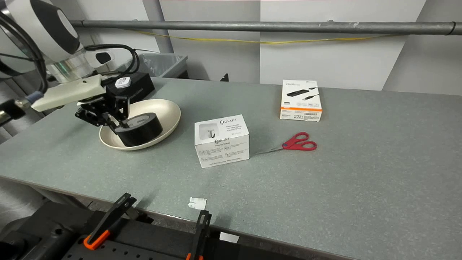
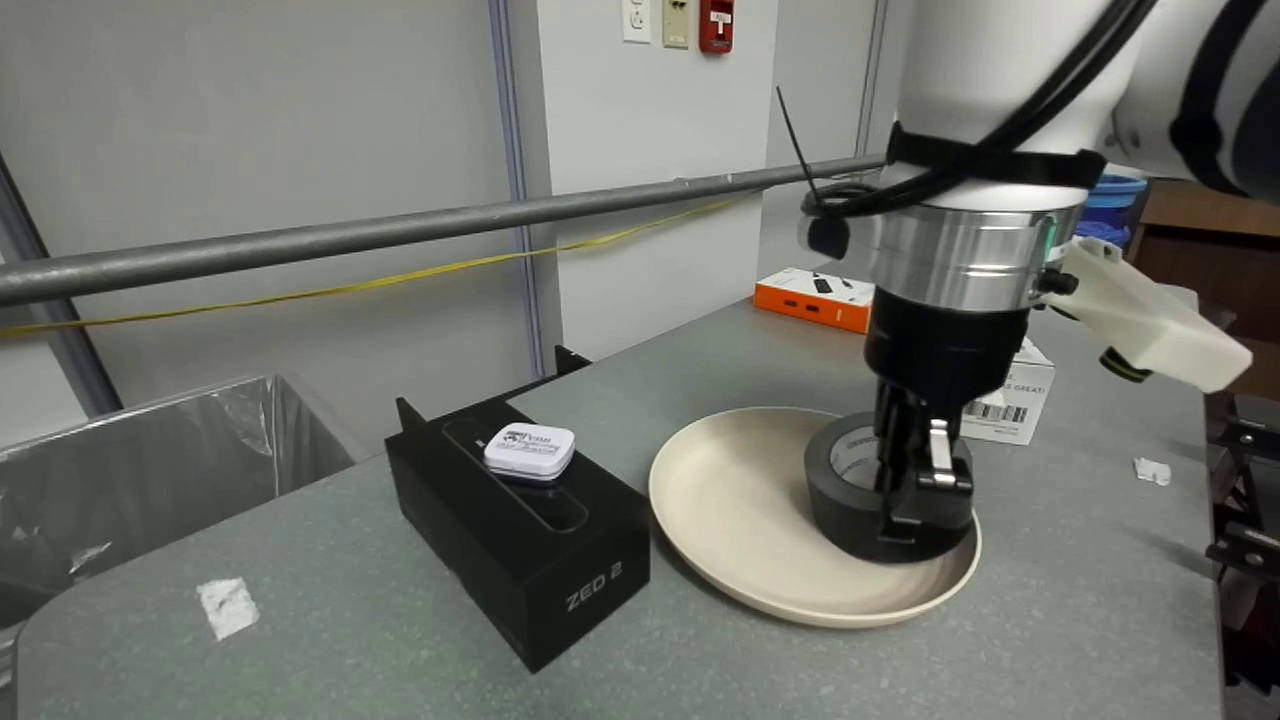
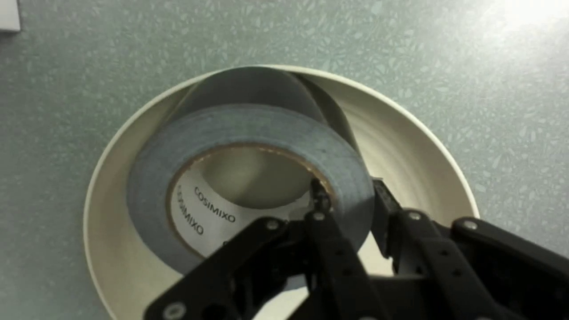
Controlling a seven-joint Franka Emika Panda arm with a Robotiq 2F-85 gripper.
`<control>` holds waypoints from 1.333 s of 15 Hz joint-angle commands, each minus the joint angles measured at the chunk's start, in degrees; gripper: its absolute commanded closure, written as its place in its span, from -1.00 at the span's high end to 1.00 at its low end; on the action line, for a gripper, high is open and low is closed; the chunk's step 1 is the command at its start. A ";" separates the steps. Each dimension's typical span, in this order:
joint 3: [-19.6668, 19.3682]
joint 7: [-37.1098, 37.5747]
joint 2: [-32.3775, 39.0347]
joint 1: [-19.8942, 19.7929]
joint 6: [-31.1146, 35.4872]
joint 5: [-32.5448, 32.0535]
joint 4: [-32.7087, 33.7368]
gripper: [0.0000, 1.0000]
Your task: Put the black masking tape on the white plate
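The black masking tape [image 1: 142, 133] is a thick black roll with a greyish top. It lies inside the white plate [image 1: 169, 112], close to one side of its rim, in both exterior views. The roll [image 2: 838, 508] and the plate [image 2: 725, 520] also show in another exterior view. In the wrist view the tape [image 3: 249, 120] lies within the plate's rim [image 3: 438, 151]. My gripper [image 3: 350, 195] is shut on the roll's wall, one finger inside the hole and one outside. The gripper [image 1: 118, 125] points down over the plate. The tape's underside is hidden.
A black box [image 2: 520, 540] with a small white case [image 2: 530, 450] on it stands beside the plate. A white box [image 1: 222, 141], red scissors [image 1: 297, 142] and a white-and-orange box [image 1: 300, 101] lie further along the table. A lined bin [image 2: 180, 490] stands past the table edge.
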 commanded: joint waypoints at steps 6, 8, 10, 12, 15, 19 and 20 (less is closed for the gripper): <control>-7.92 15.75 2.42 8.89 9.61 -16.20 1.36 -0.87; -10.41 19.21 4.19 10.61 10.61 -19.25 3.24 0.01; -12.19 21.19 5.65 11.67 11.19 -20.75 4.86 0.18; -13.42 22.32 6.57 12.49 11.23 -21.46 6.02 0.45; -14.20 23.01 7.40 13.20 11.11 -20.91 7.08 0.94; -12.78 20.78 6.78 12.00 9.42 -19.10 6.53 0.99; -12.78 20.82 6.85 12.00 9.42 -19.10 6.63 1.00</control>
